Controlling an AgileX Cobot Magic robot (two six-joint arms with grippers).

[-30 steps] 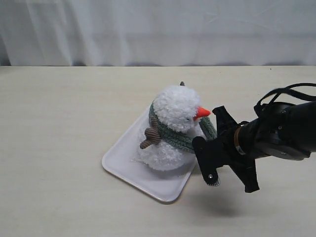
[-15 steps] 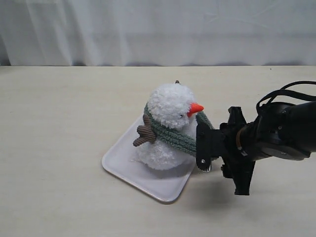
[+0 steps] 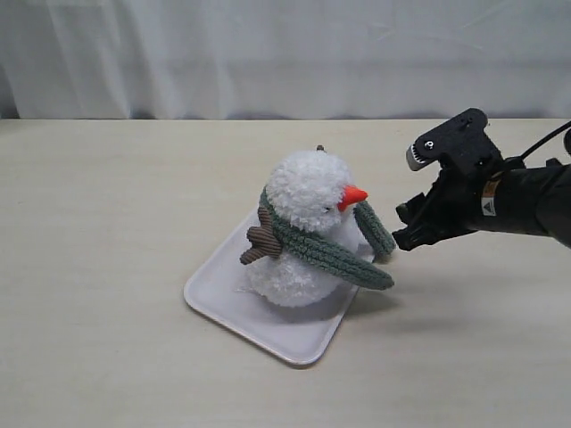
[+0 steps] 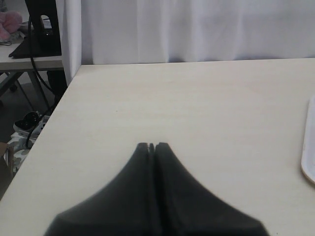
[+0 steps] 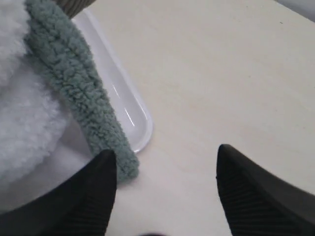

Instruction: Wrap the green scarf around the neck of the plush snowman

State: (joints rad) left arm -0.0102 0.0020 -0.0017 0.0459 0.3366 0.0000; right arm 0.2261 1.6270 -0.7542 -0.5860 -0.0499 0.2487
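The plush snowman (image 3: 306, 192) stands on a white tray (image 3: 268, 328), its orange nose pointing right. The green scarf (image 3: 321, 252) goes round its neck and hides it. One scarf end hangs by the chest and the other lies out over the tray's right edge. My right gripper (image 3: 409, 198) hovers just right of the scarf ends, open and empty. In the right wrist view the scarf end (image 5: 78, 93) lies beside one finger of that gripper (image 5: 165, 157), apart from it, with white plush (image 5: 24, 128) next to it. My left gripper (image 4: 152, 146) is shut and empty over bare table.
The tray's rim (image 5: 129, 110) ends just short of the right gripper's fingers. Its edge (image 4: 309, 147) also shows in the left wrist view. A white curtain (image 3: 285, 53) hangs behind the table. The table's edge (image 4: 59, 103) is near the left gripper.
My right gripper has left the scarf and moved up and to the right, turning over. The freed scarf end has dropped across the tray's right edge. The snowman turned slightly.
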